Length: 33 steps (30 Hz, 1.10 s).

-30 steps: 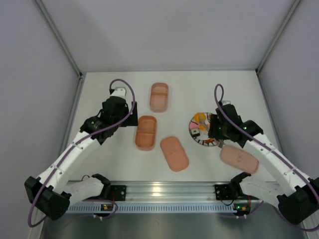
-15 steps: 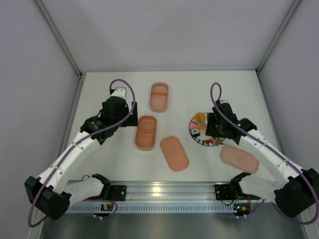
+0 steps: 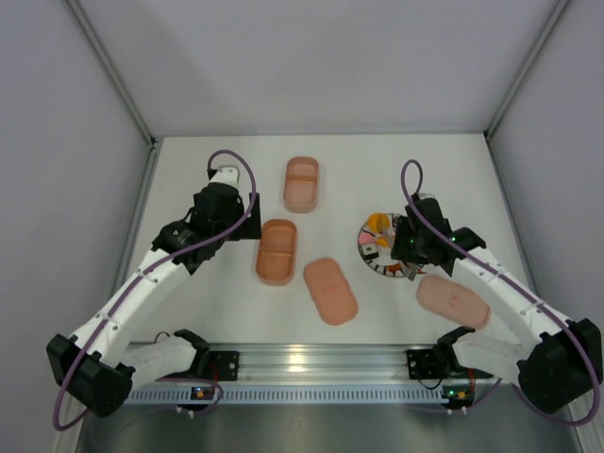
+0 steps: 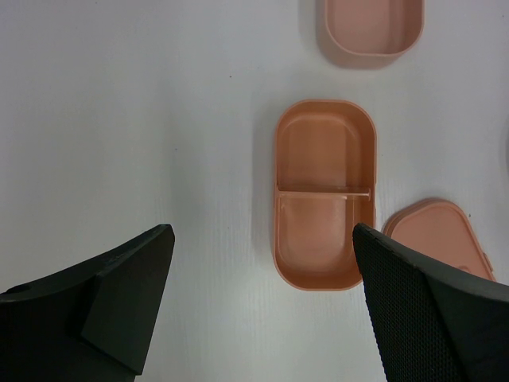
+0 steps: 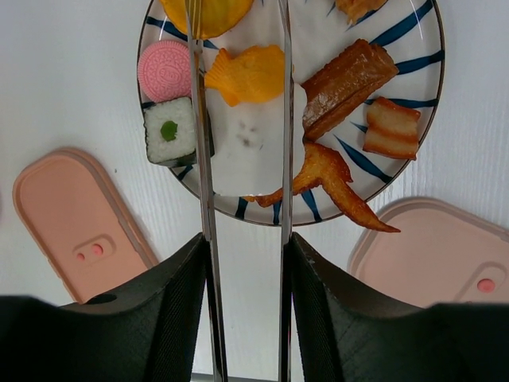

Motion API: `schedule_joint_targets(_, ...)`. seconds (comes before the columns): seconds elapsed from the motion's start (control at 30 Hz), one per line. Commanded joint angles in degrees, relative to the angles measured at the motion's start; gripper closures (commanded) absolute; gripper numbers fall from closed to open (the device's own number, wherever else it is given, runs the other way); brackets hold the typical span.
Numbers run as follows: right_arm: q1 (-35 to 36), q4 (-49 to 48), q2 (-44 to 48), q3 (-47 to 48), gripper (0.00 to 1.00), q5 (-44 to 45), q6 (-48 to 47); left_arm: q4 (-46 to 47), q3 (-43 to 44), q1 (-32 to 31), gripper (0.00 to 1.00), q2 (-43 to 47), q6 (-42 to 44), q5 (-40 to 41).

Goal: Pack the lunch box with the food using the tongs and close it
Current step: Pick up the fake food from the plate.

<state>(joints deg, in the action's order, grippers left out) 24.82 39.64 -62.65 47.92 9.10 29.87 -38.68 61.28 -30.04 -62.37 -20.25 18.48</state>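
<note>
The lunch box lies in parts: a divided tray (image 3: 276, 251) (image 4: 324, 195), a second tray (image 3: 302, 183) (image 4: 370, 28), and two flat lids (image 3: 330, 291) (image 3: 453, 302). My left gripper (image 3: 247, 219) (image 4: 261, 239) hangs open just left of the divided tray, holding nothing. My right gripper (image 3: 408, 247) (image 5: 245, 243) is shut on the tongs (image 5: 285, 119), whose two arms reach over the striped plate (image 5: 246, 159) on either side of an orange fish-shaped piece (image 5: 246, 73). The tong tips run out of the top of the right wrist view. A sushi roll (image 5: 171, 131), a pink round piece (image 5: 165, 70), a brown strip (image 5: 347, 76) and a fried wing (image 5: 334, 179) also lie on the plate.
A bacon-like piece (image 5: 391, 127) and a yellow round piece (image 5: 208, 12) share the plate (image 3: 370, 247). One lid (image 5: 75, 219) lies left of the plate and the other lid (image 5: 445, 255) to its right. Grey walls close in the table on three sides.
My right arm has shifted slightly left and forward over the plate with the tongs in its grip. The left arm has not moved.
</note>
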Motion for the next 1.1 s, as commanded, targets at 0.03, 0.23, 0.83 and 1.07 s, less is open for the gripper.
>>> schedule_joint_targets(0.03, -1.18, -5.36, 0.51, -0.46, 0.59, -1.54, 0.63, 2.47, -0.46, 0.25, 0.01, 0.32, -0.14, 0.24)
schedule_joint_targets(0.23, -1.35, -6.06, 0.6, -0.64, 0.66, -3.04, 0.98, 2.46, -0.54, 0.25, 0.01, 0.32, -0.23, 0.15)
schedule_joint_targets(0.83, -1.35, -0.53, 4.29, 5.95, 0.91, -2.95, 0.28, 2.38, -0.54, 0.33, 0.01, 0.49, -0.4, 0.06)
schedule_joint_targets(1.07, -1.35, 1.14, 3.94, 9.55, 0.96, -3.21, -0.51, 2.29, -0.72, 0.25, 0.01, 0.49, -0.4, 0.15)
